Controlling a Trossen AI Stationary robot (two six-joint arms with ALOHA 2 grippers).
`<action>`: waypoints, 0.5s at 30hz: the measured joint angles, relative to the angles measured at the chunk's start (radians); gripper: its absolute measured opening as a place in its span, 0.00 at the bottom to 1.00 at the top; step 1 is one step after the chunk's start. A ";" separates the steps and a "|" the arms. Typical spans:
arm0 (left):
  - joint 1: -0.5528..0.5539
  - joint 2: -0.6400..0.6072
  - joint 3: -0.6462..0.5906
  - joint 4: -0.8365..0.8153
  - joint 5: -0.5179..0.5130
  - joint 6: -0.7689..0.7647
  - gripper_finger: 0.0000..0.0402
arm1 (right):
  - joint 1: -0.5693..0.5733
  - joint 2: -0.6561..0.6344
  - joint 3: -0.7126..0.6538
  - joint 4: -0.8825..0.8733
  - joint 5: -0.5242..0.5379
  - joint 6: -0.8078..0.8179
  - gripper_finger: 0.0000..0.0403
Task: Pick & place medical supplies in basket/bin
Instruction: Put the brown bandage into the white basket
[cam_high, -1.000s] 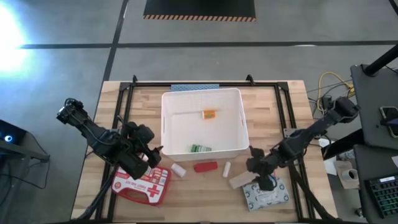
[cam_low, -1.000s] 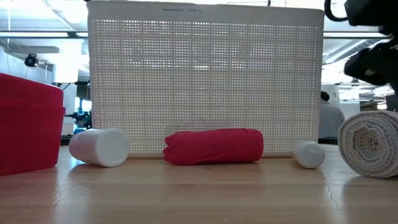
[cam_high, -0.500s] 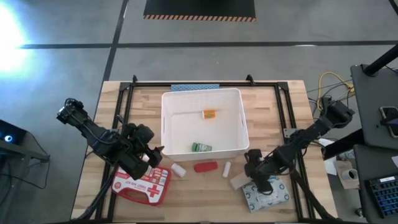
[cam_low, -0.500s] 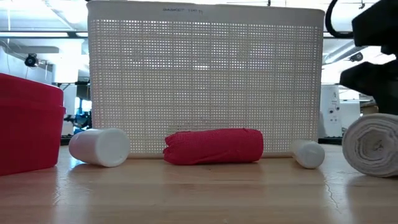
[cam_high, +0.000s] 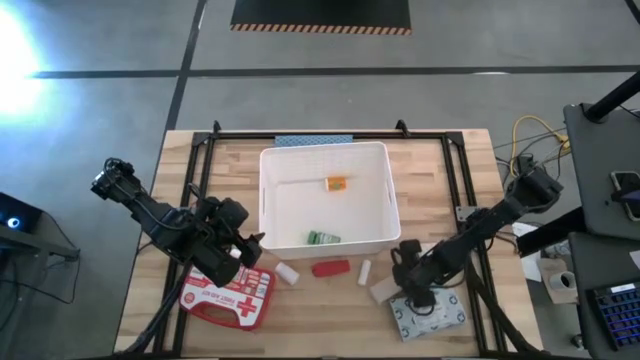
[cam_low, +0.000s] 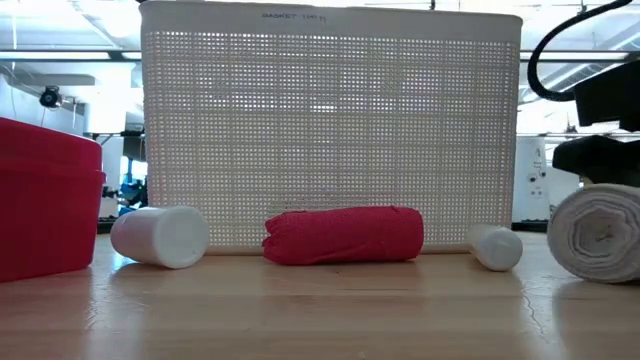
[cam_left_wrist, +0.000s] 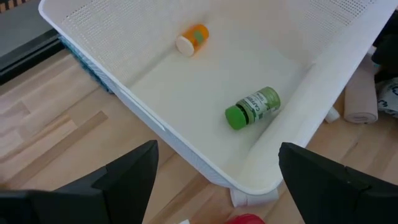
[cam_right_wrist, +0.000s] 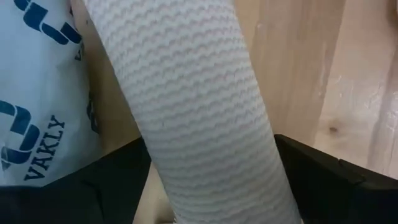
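The left gripper (cam_high: 238, 262) hovers with its fingers spread and empty just beside the near left corner of the white basket (cam_high: 392, 215), above the red first-aid case (cam_high: 228, 297) that lies on the surface (cam_high: 330, 320). Inside the basket already lie a green bottle (cam_left_wrist: 252, 108) and a small orange bottle (cam_left_wrist: 191, 39). In front of the basket's near wall lie a small white bottle (cam_low: 160, 236), a red roll (cam_low: 343, 235) and another small white bottle (cam_low: 495, 247).

The step in hand looks like the pickup of the bandage roll (cam_right_wrist: 193, 106). The right gripper (cam_high: 412, 285) is down over it, fingers parted, one on each side of the roll, which runs lengthwise between them; contact is not yet evident. The roll lies beside the patterned soft pack (cam_high: 428, 316), possibly overlapping its edge. To do this well, the fingers should close across the roll's middle, squarely, without pinching the pack, then lift straight before carrying it over the basket rim.
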 joint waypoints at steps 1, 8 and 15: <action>0.000 0.000 0.000 0.000 0.000 0.000 0.77 | 0.000 0.005 0.003 0.000 -0.004 0.000 0.79; 0.000 0.000 0.000 0.000 0.000 0.000 0.77 | 0.008 -0.040 0.037 -0.061 0.000 0.034 0.53; 0.000 0.000 0.000 0.000 0.000 0.000 0.77 | 0.031 -0.155 0.064 -0.154 -0.030 0.152 0.26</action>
